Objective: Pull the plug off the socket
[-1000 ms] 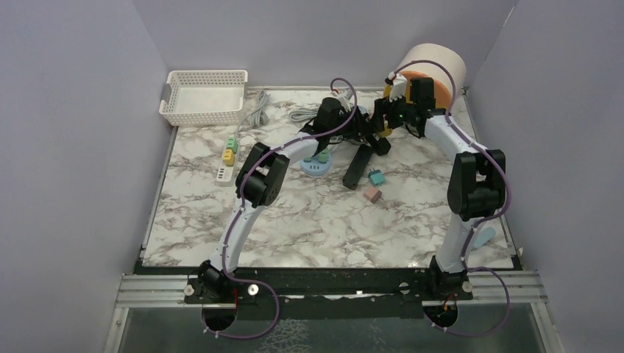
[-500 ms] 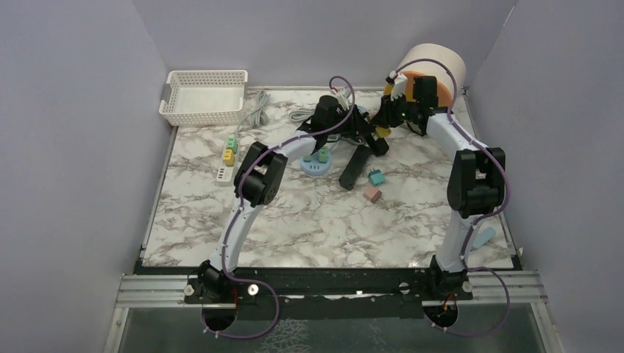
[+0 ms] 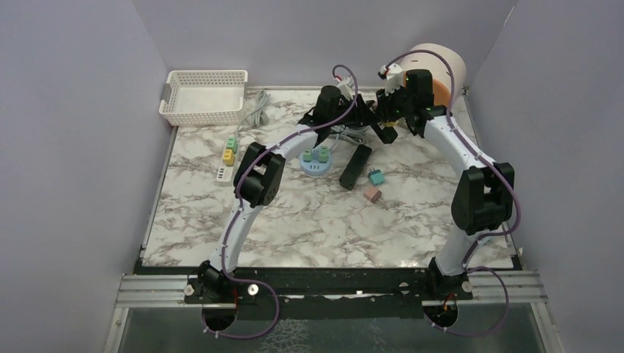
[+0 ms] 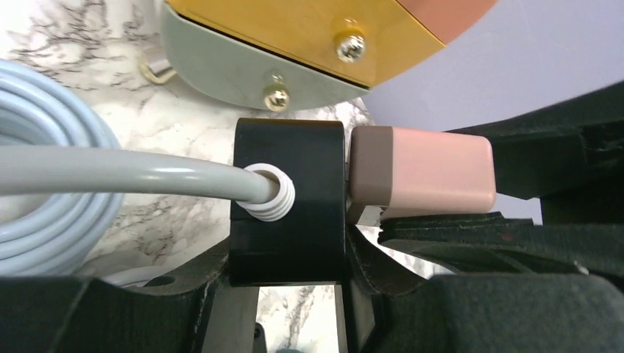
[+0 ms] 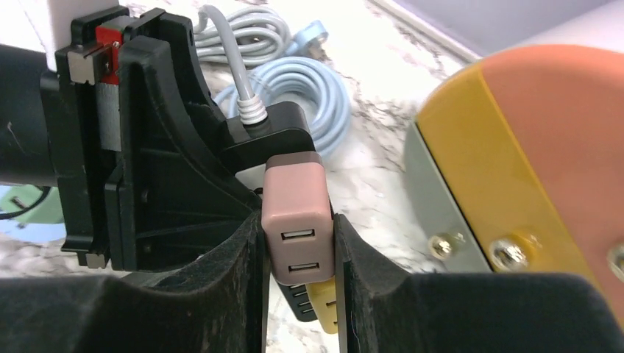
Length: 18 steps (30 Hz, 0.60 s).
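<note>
Above the far middle of the table: the left gripper (image 3: 356,120) and right gripper (image 3: 383,126) meet nose to nose, clear of the marble tabletop (image 3: 294,220).
Plug: a dusty-pink adapter (image 5: 294,202), a smooth matte plastic block with rounded corners, a darker brown band at its socket end and two USB ports stacked on its outer face.
Plug's place: butted end-on against the socket (image 4: 288,198). A pale sliver shows at the lower part of the seam.
Socket: a glossy black block with rounded top corners.
Cord: a smooth grey cable (image 4: 110,173) leaves the socket through a ribbed white strain relief.
Left fingers: closed on the socket's lower flanks, one on each side.
Right fingers: clamped on the plug's two long sides, dark textured pads pressed flat against the pink plastic.
Beside them: a pale blue coiled cable (image 5: 309,95) lies on the marble.
Behind: a drum (image 5: 530,140) with an orange face, a yellow band and a grey plate bearing brass-coloured screws.
Far left corner: a white lattice basket (image 3: 204,95).
</note>
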Available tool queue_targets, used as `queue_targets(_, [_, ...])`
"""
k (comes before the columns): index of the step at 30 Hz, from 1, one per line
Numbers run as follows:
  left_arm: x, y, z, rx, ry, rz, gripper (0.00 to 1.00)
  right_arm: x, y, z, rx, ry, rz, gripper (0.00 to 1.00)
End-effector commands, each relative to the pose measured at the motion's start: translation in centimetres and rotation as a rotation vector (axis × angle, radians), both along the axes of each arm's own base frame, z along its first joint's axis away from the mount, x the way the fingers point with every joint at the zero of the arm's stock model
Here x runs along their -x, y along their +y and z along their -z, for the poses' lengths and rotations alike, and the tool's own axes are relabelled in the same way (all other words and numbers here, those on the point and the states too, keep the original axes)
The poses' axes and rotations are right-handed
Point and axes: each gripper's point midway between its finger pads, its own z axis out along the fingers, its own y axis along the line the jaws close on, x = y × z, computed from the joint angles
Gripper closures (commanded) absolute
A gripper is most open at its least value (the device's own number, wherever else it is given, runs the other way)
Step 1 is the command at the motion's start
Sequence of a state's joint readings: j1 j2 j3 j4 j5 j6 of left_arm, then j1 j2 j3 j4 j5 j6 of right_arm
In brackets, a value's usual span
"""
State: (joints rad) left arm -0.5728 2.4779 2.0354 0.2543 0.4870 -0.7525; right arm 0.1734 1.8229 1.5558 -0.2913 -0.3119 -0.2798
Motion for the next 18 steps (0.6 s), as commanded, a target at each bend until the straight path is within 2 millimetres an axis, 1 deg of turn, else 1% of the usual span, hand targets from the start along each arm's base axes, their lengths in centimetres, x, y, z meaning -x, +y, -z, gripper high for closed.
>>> queue_targets(1, [-1.7, 1.5, 4.0, -0.106, 0.056, -0.085, 1.00, 1.0, -1.0, -8.7, 0.021, -0.269, 0.116, 0.99])
queue_targets(2, [-1.8, 1.6, 4.1, -0.109, 0.058, -0.087, 1.00, 1.5, -0.8, -9.0, -0.015, -0.260, 0.102, 0.99])
queue_targets(4, [-2.0, 1.6, 4.3, -0.110, 0.059, -0.089, 1.00, 2.7, -0.1, -9.4, -0.164, -0.173, 0.023, 0.99])
queue_targets(6, [-2.0, 1.6, 4.3, -0.109, 0.060, -0.089, 1.00, 3.9, -0.3, -10.1, -0.316, -0.096, -0.082, 0.99])
queue_targets(8, [-2.0, 1.6, 4.3, -0.110, 0.060, -0.091, 1.00, 5.0, 0.6, -10.5, -0.386, -0.054, -0.167, 0.99])
queue_targets(9, [-2.0, 1.6, 4.2, -0.111, 0.057, -0.091, 1.00, 5.1, 0.7, -10.4, -0.386, -0.043, -0.174, 0.99])
queue_targets(10, [-2.0, 1.7, 4.2, -0.112, 0.056, -0.093, 1.00, 5.0, 0.7, -10.2, -0.372, -0.034, -0.165, 0.99])
queue_targets(11, [-2.0, 1.7, 4.2, -0.113, 0.056, -0.092, 1.00, 4.6, 0.7, -10.0, -0.323, -0.042, -0.140, 0.99])
queue_targets(12, [-2.0, 1.7, 4.1, -0.113, 0.054, -0.092, 1.00, 4.1, 0.7, -9.5, -0.250, -0.052, -0.099, 0.99])
queue_targets(15, [-2.1, 1.6, 4.2, -0.111, 0.057, -0.093, 1.00, 2.8, 0.9, -7.8, 0.055, -0.140, 0.057, 0.99])
queue_targets(16, [-2.1, 1.6, 4.2, -0.110, 0.058, -0.094, 1.00, 2.5, 0.8, -7.6, 0.134, -0.175, 0.108, 0.99])
queue_targets(17, [-2.1, 1.6, 4.2, -0.110, 0.058, -0.094, 1.00, 2.4, 0.5, -7.6, 0.175, -0.199, 0.146, 0.99])
queue_targets(18, [-2.2, 1.6, 4.2, -0.111, 0.058, -0.095, 1.00, 2.3, 0.1, -7.7, 0.178, -0.214, 0.179, 0.99])
